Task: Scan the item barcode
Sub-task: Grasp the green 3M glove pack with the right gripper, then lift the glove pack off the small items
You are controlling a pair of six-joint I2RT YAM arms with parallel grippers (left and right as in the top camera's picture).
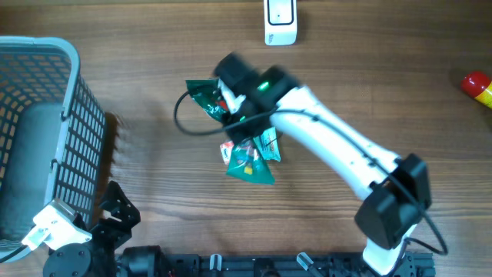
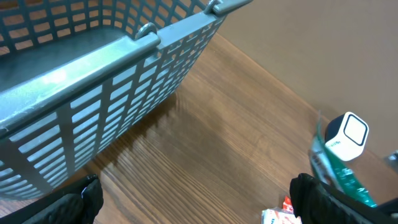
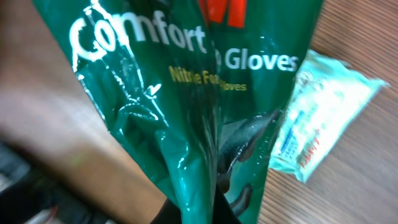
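One grey basket (image 1: 73, 54) at the table's left edge, one white scanner (image 1: 280, 21) at the far edge, one red-and-yellow thing (image 1: 478, 86) at the right edge, one green gloves packet (image 1: 201, 95), about three more packets (image 1: 250, 158) hanging with it from my right gripper

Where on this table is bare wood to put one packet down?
Bare wood lies between the basket and the glove pack, and at the right between the scanner and the red object. Over the middle, packets hang from the right gripper.
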